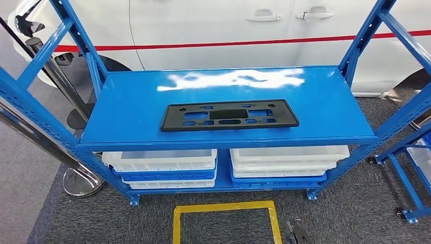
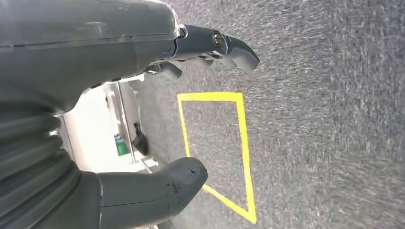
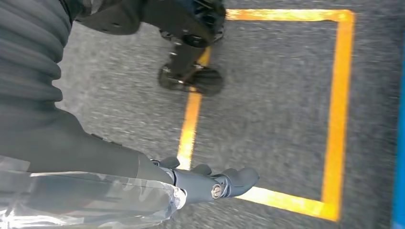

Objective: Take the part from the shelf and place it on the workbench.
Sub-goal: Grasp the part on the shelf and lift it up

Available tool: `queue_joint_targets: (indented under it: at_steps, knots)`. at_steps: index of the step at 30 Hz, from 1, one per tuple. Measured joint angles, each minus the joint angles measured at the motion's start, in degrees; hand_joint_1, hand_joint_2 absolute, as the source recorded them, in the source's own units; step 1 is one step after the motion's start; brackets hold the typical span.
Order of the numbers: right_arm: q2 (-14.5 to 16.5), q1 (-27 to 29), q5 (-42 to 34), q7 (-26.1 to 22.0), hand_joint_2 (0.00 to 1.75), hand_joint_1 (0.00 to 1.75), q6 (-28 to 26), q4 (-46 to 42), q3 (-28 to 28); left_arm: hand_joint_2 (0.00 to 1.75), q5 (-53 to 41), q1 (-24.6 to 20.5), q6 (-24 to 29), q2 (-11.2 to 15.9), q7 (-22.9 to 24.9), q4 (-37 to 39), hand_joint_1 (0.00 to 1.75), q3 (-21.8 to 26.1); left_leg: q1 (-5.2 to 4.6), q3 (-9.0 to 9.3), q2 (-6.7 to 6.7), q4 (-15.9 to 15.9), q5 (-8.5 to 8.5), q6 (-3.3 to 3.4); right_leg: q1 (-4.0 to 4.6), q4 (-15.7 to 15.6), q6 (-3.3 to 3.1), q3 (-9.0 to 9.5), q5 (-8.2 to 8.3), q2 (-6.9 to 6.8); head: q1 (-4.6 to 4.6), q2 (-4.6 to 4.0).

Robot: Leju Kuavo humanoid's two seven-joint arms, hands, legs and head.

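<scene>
The flat black rectangular plastic part (image 1: 229, 115) lies lengthwise across the blue metal shelf's top board (image 1: 325, 101), well above and ahead of the empty, spread-fingered left hand (image 2: 143, 109) and right hand (image 3: 157, 186), neither nearer.

1. This looks like a car workshop or factory floor: a blue steel shelf rack (image 1: 228, 101) stands on grey carpet (image 1: 356, 213).
2. White and blue plastic crates (image 1: 162, 165) are stacked on its lower level.
3. A white car (image 1: 228, 30) with a red stripe stands just behind the rack.
4. A yellow taped square (image 1: 226, 221) marks the floor.
</scene>
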Motion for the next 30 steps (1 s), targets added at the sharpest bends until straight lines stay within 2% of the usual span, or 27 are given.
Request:
queue_joint_targets:
  at_steps: [1, 2, 5, 6, 8, 10, 11, 12, 13, 15, 16, 17, 19, 20, 21, 23, 25, 26, 27, 28, 30]
  knots:
    - [0.01, -0.27, 0.79, -0.26, 1.75, 0.00, 0.00, -0.32, -0.82, 1.75, -0.99, -0.09, 0.03, -0.09, -0.27, 0.61, 0.00, 0.81, -0.06, 1.14, -0.02, -3.18, 1.46, 0.18, 0.02, 0.05, 0.32, 0.12, -0.12, -0.16, 0.02, 0.00]
    - [0.02, -0.51, 1.62, -0.55, 1.75, 0.00, -0.01, -0.49, -1.62, 1.75, -2.02, -0.27, 0.05, -0.21, -0.56, 1.08, 0.00, 1.64, -0.16, 1.76, -0.06, -5.04, 2.11, 0.45, 0.09, 0.04, 0.65, 0.16, -0.15, -0.28, 0.03, 0.00]
    - [0.10, -1.28, 4.18, -1.46, 1.75, 0.00, -0.04, -0.60, -4.22, 1.75, -5.28, -1.11, 0.15, -0.66, -1.34, 2.00, 0.00, 4.32, -0.37, 1.81, -0.13, -5.82, 2.34, 1.72, 0.18, -0.27, 1.66, 0.27, 0.04, -0.28, 0.04, 0.00]
    - [0.16, -1.40, 5.06, -1.75, 1.75, 0.00, -0.05, -0.58, -5.18, 1.75, -6.41, -1.43, 0.22, -0.84, -1.58, 2.17, 0.00, 5.31, -0.33, 1.93, -0.09, -6.07, 2.56, 2.17, 0.13, 0.13, 1.91, 0.16, -0.35, -0.24, 0.04, 0.00]
    - [0.30, -1.49, 6.83, -2.34, 1.75, 0.00, -0.15, -0.47, -7.21, 1.75, -8.69, -2.15, 0.40, -1.22, -2.13, 2.31, 0.00, 7.33, -0.31, 2.06, 0.00, -6.50, 3.00, 3.05, 0.05, 4.00, 2.15, -1.57, -2.96, -0.19, 0.05, 0.00]
    - [0.40, -1.54, 8.60, -2.90, 1.75, 0.00, -0.33, -0.11, -9.41, 1.75, -10.95, -3.01, 0.57, -1.65, -2.70, 2.37, 0.00, 9.39, -0.67, 1.88, 0.01, -6.49, 3.07, 3.51, 0.21, 11.48, 2.14, -5.20, -6.56, -0.15, 0.05, 0.00]
    - [0.44, -1.55, 9.52, -3.18, 1.75, 0.00, -0.45, 0.20, -10.53, 1.75, -12.13, -3.48, 0.63, -1.87, -2.99, 2.42, 0.00, 10.47, -0.89, 1.88, -0.01, -6.47, 3.05, 3.64, 0.33, 14.43, 2.08, -6.70, -7.36, -0.13, 0.05, 0.00]
    - [0.49, -1.54, 10.42, -3.46, 1.75, 0.00, -0.56, 0.55, -11.59, 1.75, -13.26, -3.94, 0.67, -2.13, -3.27, 2.46, 0.00, 11.57, -1.12, 1.94, -0.03, -6.45, 2.99, 3.75, 0.45, 15.60, 1.92, -7.38, -7.06, -0.11, 0.05, 0.00]
    - [0.54, -1.54, 11.31, -3.74, 1.75, 0.00, -0.64, 0.93, -12.63, 1.75, -14.41, -4.41, 0.73, -2.37, -3.57, 2.48, 0.00, 12.66, -1.33, 2.09, -0.07, -6.44, 2.91, 3.85, 0.62, 14.50, 1.63, -6.98, -5.65, -0.10, 0.05, 0.00]
    - [0.64, -1.60, 13.02, -4.37, 1.75, 0.00, -0.77, 1.61, -14.72, 1.75, -16.59, -5.39, 0.88, -2.91, -4.16, 2.48, 0.00, 14.84, -1.67, 2.41, -0.14, -6.43, 2.68, 3.91, 1.15, 7.45, 0.59, -3.80, -1.57, -0.04, 0.05, 0.00]
    - [0.72, -1.70, 13.90, -4.71, 1.75, 0.00, -0.82, 1.97, -15.90, 1.75, -17.73, -5.95, 0.98, -3.18, -4.51, 2.48, 0.00, 15.95, -1.86, 2.47, -0.17, -6.34, 2.51, 3.81, 1.41, 3.89, 0.09, -2.21, -0.23, -0.04, 0.05, 0.00]
    - [0.81, -1.81, 14.76, -5.06, 1.31, 0.00, -0.91, 2.33, -17.08, 1.75, -18.84, -6.52, 1.07, -3.48, -4.86, 2.48, 0.00, 17.06, -1.95, 2.43, -0.18, -6.29, 2.38, 3.67, 1.64, 1.49, -0.28, -1.15, 0.44, -0.05, 0.04, 0.00]
    - [1.06, -1.99, 16.48, -5.74, 1.31, 0.00, -1.11, 3.19, -19.47, 0.87, -21.08, -7.57, 1.33, -3.96, -5.54, 2.47, 0.00, 19.24, -1.99, 2.31, -0.16, -6.24, 2.21, 3.25, 1.87, 0.06, -0.49, -0.62, 0.42, -0.05, 0.05, 0.00]
    - [1.27, -2.03, 17.31, -6.06, 1.31, 0.00, -1.24, 3.64, -20.56, 0.44, -22.16, -8.06, 1.49, -4.13, -5.87, 2.47, 0.00, 20.29, -1.97, 2.33, -0.12, -6.23, 2.10, 3.03, 1.70, -0.15, -0.58, -0.55, 0.54, -0.07, 0.05, 0.00]
    - [1.49, -2.05, 18.17, -6.44, 1.75, 0.00, -1.43, 4.11, -21.63, 0.00, -23.28, -8.55, 1.71, -4.26, -6.21, 2.47, 0.00, 21.40, -1.98, 2.28, -0.10, -5.83, 1.70, 2.71, 1.47, -0.49, -0.73, -0.40, 0.68, -0.10, 0.05, 0.00]
    - [1.96, -2.27, 19.94, -7.40, 1.75, 0.00, -1.90, 5.01, -23.69, 0.00, -25.57, -9.59, 2.09, -4.52, -6.92, 2.47, 0.00, 23.68, -1.80, 0.81, -0.09, -2.22, -0.71, 1.94, 0.93, -1.12, -1.04, -0.15, 0.94, -0.25, 0.02, 0.00]
    - [2.37, -2.69, 21.68, -8.60, 1.75, 0.00, -2.39, 5.98, -25.82, 0.00, -27.79, -10.61, 2.44, -4.80, -7.53, 2.47, 0.00, 26.02, -1.15, -2.72, -0.09, 5.06, -4.33, 1.15, 0.87, -1.20, -1.14, -0.16, 0.93, -0.38, 0.01, 0.00]
    - [2.60, -2.92, 22.55, -9.25, 1.75, 0.00, -2.66, 6.52, -26.95, 0.00, -28.90, -11.10, 2.63, -4.91, -7.82, 2.47, 0.00, 27.20, -0.80, -4.37, -0.08, 8.25, -5.37, 0.81, 0.84, -1.17, -1.12, -0.18, 0.91, -0.41, 0.01, 0.00]
    - [2.84, -3.14, 23.41, -9.91, 1.75, 0.00, -2.92, 7.06, -28.05, 0.00, -30.00, -11.57, 2.84, -5.00, -8.11, 2.47, 0.00, 28.35, -0.49, -5.24, -0.07, 9.68, -5.25, 0.50, 0.77, -1.13, -1.05, -0.15, 0.86, -0.43, 0.01, 0.00]
    - [3.07, -3.38, 24.27, -10.58, 1.75, 0.00, -3.19, 7.59, -29.13, 0.00, -31.09, -12.05, 3.02, -5.08, -8.40, 2.47, 0.00, 29.50, -0.24, -5.03, -0.05, 8.87, -3.97, 0.23, 0.65, -1.05, -0.93, -0.08, 0.77, -0.43, 0.01, 0.00]
    - [3.50, -3.87, 25.97, -11.93, 1.75, 0.00, -3.72, 8.54, -31.15, 0.00, -33.30, -13.02, 3.38, -5.29, -9.00, 2.46, 0.00, 31.81, 0.18, -2.10, 0.00, 1.95, 0.40, -0.14, 0.34, -0.76, -0.45, 0.12, 0.47, -0.37, 0.01, 0.00]
